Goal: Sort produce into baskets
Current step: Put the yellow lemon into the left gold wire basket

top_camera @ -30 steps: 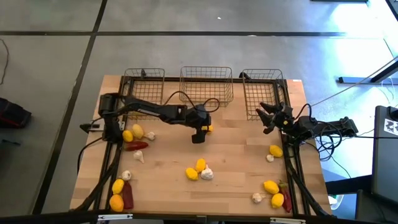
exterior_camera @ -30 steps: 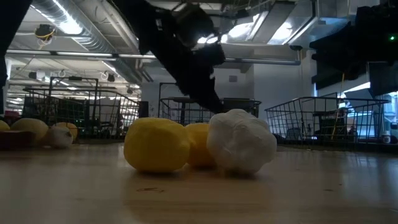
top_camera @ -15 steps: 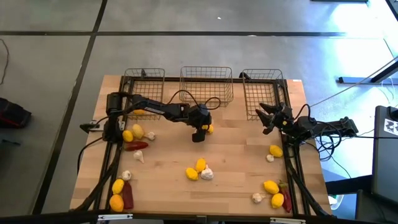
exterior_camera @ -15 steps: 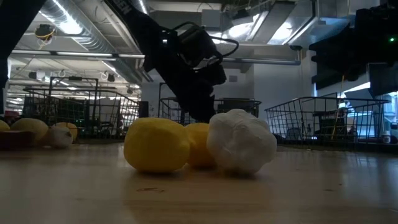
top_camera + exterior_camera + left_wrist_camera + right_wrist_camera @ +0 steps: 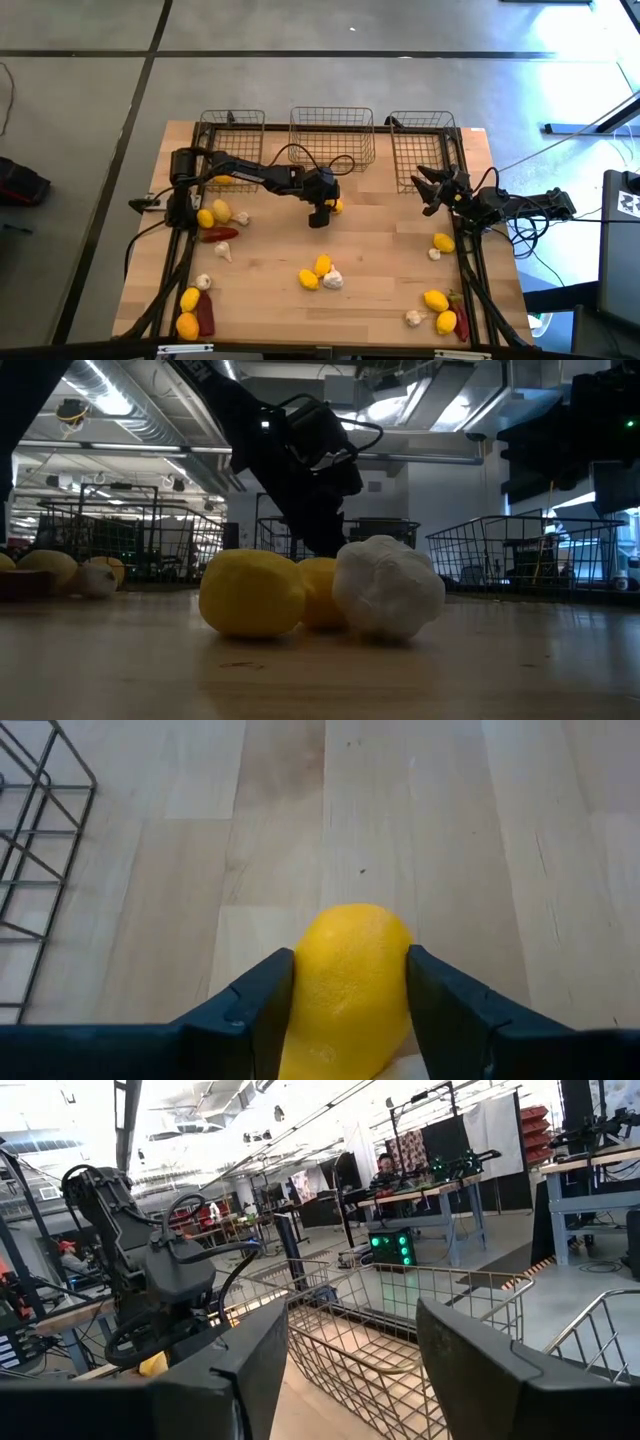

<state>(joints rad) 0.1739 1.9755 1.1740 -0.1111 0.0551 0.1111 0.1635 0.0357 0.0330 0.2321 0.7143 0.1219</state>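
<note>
Seen from straight above: a pale wooden counter (image 5: 380,270) filling the middle of the frame, grey floor around it. Along the counter's upper edge, three dark wire baskets in a row: left basket (image 5: 232,135), middle basket (image 5: 332,135), right basket (image 5: 424,140).

Reaching from the left side toward centre frame, the dark left arm, its left gripper (image 5: 322,212) down at the counter just below the middle basket. In the left wrist view, both fingers pressed against the two sides of a yellow lemon (image 5: 350,985), which sits on the wood between them; gripper closed around that lemon.

Near the counter's right side, just below the right basket, the right gripper (image 5: 432,190), raised and pointing toward the baskets, fingers spread apart with nothing between them.

Scattered produce elsewhere: two lemons touching a white garlic bulb (image 5: 332,280) at lower centre; lemons, a garlic bulb and a red chili (image 5: 220,235) at middle left; more lemons, garlic and a chili pepper in the lower left and lower right corners. In the low view, the centre cluster large in the foreground, garlic on the right of it.
</note>
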